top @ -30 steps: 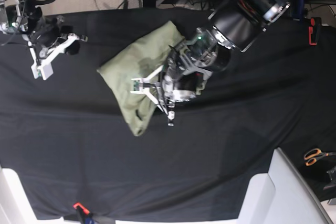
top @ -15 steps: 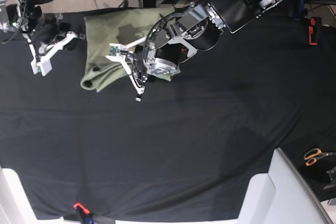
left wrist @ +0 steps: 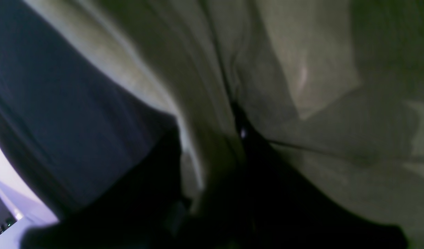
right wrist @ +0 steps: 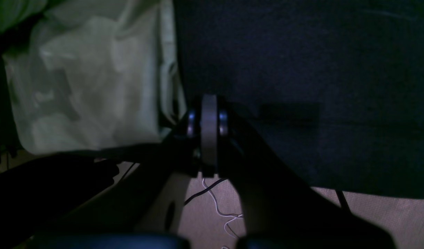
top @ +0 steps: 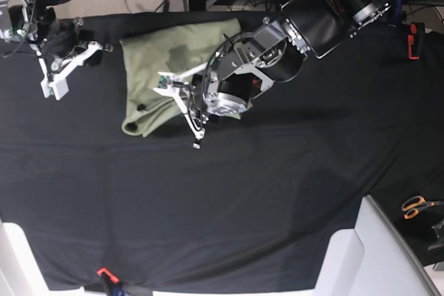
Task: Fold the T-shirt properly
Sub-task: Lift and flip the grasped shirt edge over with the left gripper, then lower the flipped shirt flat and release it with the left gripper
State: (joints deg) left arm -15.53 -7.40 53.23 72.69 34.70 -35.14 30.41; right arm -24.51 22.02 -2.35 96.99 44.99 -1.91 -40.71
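Left wrist: gripper (left wrist: 232,138) pinched nearly closed on bunched T-shirt (left wrist: 301,69) fabric. Right wrist: gripper (right wrist: 208,128) fully closed, empty, beside T-shirt (right wrist: 87,86) edge over black surface (right wrist: 301,69). Base: T-shirt (top: 166,67) crumpled at upper centre, under left gripper (top: 184,105); right gripper (top: 59,77) well apart, farther.

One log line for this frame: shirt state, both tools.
pale sage-green cotton T-shirt: bunched, far side of black cloth surface | left tool: over shirt, pinching fabric | right tool: shut, empty, off shirt
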